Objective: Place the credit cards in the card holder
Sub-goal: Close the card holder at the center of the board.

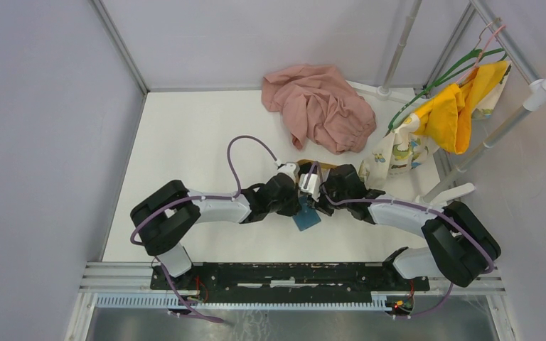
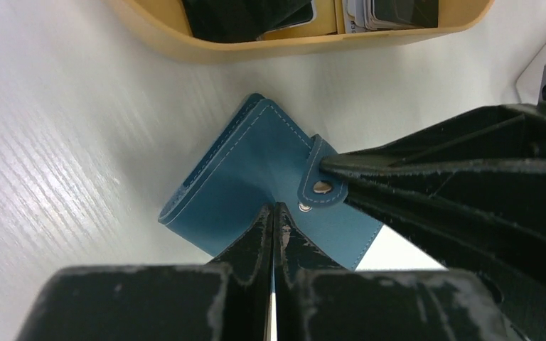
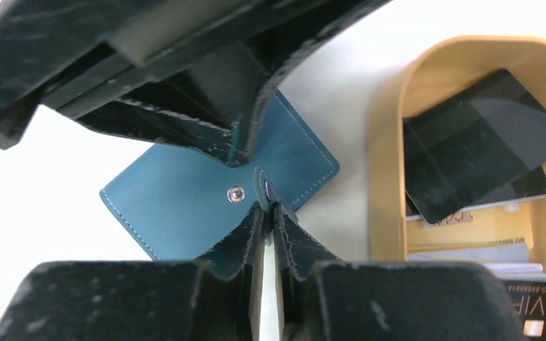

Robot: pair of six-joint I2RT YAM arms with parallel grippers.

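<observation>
Showing only wrist-side: card holder (image 3: 163, 206) snap (image 3: 235, 192)

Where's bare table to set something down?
Free: the left half of the table, bordered by the left wall, the pink cloth and the left arm; also the near strip between wallet and rail. Crowded: the centre, where the left hand presses on the wallet and the right hand pinches its strap by the tray, and the back right under hanging clothes.
</observation>
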